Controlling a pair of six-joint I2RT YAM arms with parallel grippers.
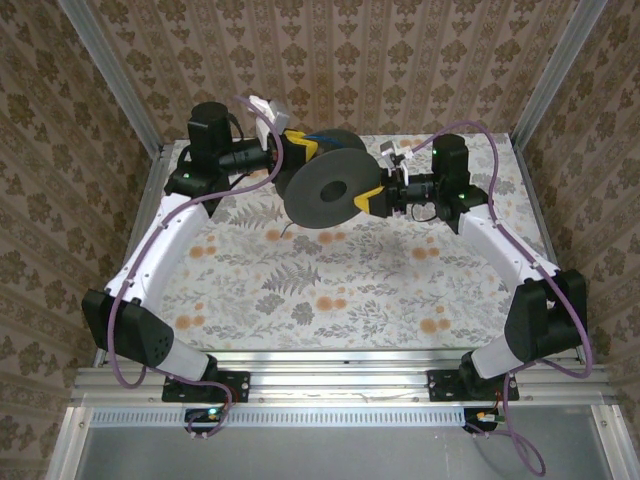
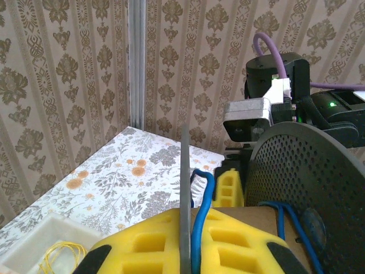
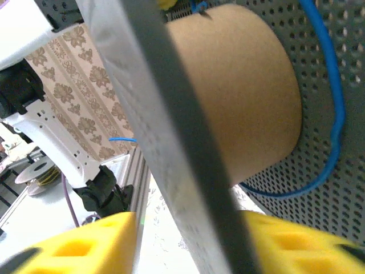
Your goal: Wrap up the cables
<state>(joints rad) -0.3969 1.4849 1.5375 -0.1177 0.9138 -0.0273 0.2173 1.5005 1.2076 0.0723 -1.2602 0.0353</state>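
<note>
A black spool (image 1: 330, 190) with a cardboard core (image 3: 239, 85) hangs in the air between both arms. The blue cable (image 2: 202, 194) runs round the core and over the perforated flange (image 2: 308, 171). My left gripper (image 2: 197, 220) is shut, its yellow fingers (image 2: 148, 240) pinching the thin flange edge and the blue cable together. My right gripper (image 3: 188, 240) straddles the opposite flange (image 3: 159, 114) from the side. Its right finger lies against the flange, and a gap shows at its left finger (image 3: 85, 242). A strand of the blue cable (image 3: 336, 114) curves along the far flange.
A white tray (image 2: 34, 234) holding a thin yellow cable coil (image 2: 60, 251) sits on the floral table (image 1: 330, 290) below my left gripper. Patterned walls and aluminium posts (image 2: 136, 63) close in the back and sides.
</note>
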